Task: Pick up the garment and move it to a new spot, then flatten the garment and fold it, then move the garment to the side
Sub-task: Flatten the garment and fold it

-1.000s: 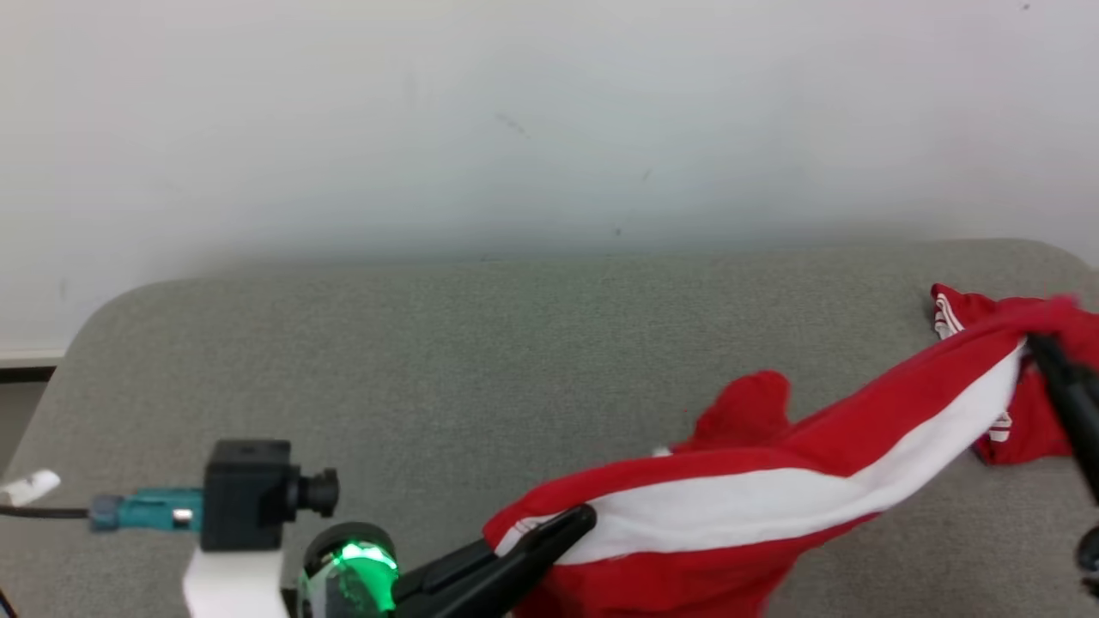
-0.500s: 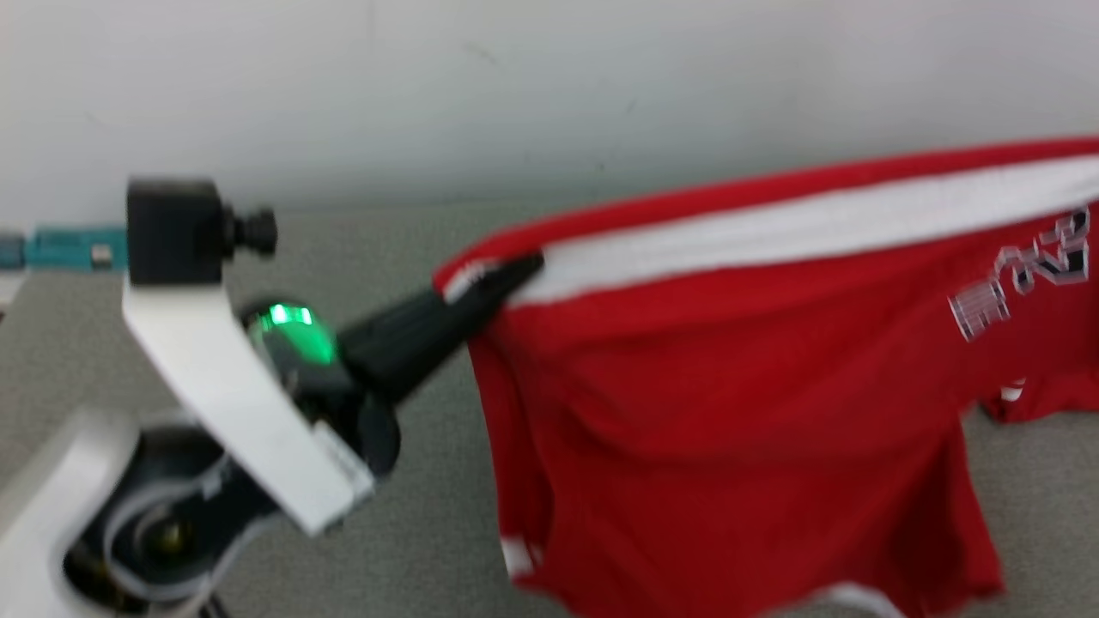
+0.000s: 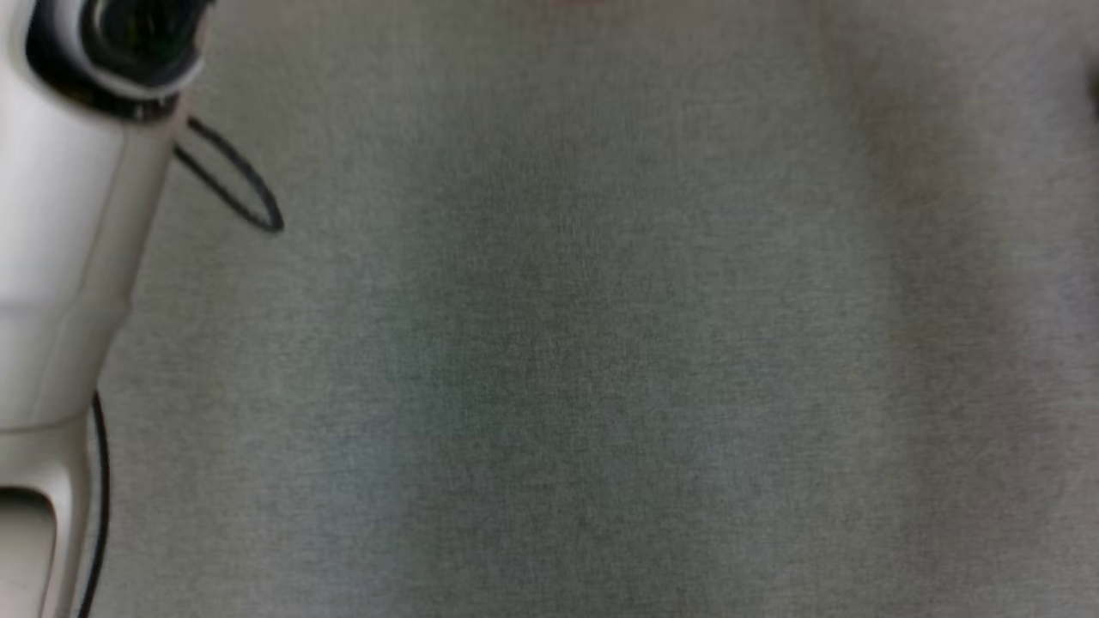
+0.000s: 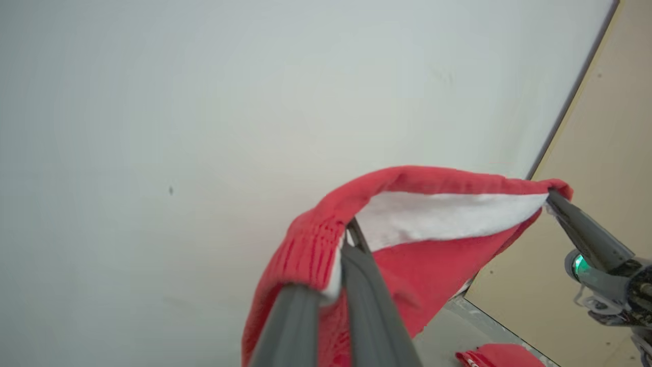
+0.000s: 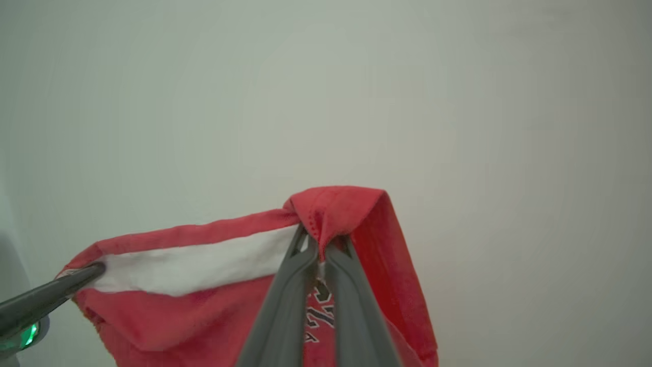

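Your left hand [image 4: 349,230] and right hand [image 5: 317,245] each pinch the garment [image 4: 433,265], fingers tight, held apart. Your pale left forearm [image 3: 60,223] runs up the head view's left edge.

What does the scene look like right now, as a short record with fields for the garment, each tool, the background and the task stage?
garment: red with a white band, lifted and stretched between both tools
left tool: shut on one end of the garment's banded edge
right tool: shut on the other end, red fabric bunched over its tips
background: plain pale wall behind the garment
head view: grey fabric surface, pale forearm and dark cable at the left
task stage: garment in the air, not yet laid flat or folded
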### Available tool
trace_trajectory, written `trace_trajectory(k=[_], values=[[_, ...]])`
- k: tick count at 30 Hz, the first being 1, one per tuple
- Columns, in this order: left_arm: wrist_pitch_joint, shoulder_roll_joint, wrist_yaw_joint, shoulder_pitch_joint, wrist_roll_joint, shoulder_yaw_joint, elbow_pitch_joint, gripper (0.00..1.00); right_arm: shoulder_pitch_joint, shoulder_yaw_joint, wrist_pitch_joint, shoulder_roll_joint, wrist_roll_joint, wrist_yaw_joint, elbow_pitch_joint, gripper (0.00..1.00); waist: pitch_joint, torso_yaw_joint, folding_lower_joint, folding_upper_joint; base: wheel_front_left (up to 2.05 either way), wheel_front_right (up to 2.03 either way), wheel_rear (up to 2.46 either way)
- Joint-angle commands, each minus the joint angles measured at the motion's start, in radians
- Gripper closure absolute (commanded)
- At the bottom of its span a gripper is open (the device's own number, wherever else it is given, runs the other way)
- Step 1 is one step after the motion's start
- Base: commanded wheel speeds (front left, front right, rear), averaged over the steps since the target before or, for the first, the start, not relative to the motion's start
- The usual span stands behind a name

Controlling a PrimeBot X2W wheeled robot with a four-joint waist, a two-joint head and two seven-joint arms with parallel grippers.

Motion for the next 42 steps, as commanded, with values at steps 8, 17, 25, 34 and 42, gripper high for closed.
trace_trajectory(k=[8,17,25,34,42], values=[[-0.183,-0.057,-0.072,-0.004,0.056,-0.081,0.269,1.0,0.069,0.109,-0.113,-0.002,0.002,0.0,0.13,1.0,0.134,-0.004,-0.0004,0.0,0.0,0.0,0.0],[-0.283,0.079,-0.076,0.356,-0.059,-0.286,0.125,1.0,0.506,0.247,-0.205,-0.176,0.077,0.0,0.004,1.0,0.021,0.001,-0.0004,0.0,0.0,0.0,0.0],[-0.358,0.173,-0.055,0.695,-0.086,-0.392,0.005,1.0,0.904,0.289,-0.203,-0.281,0.088,0.0,-0.083,1.0,-0.134,-0.01,-0.0004,0.0,0.0,0.0,0.0],[-0.415,0.217,0.076,1.111,-0.161,-0.455,-0.196,1.0,1.292,0.249,-0.202,-0.336,0.066,-0.001,-0.137,1.0,-0.269,-0.019,-0.0004,0.0,0.0,0.0,0.0],[-0.399,0.261,0.132,1.223,-0.196,-0.475,-0.417,1.0,1.496,0.119,-0.179,-0.327,0.099,-0.001,-0.295,1.0,-0.288,0.03,-0.0004,0.0,0.0,0.0,0.0]])
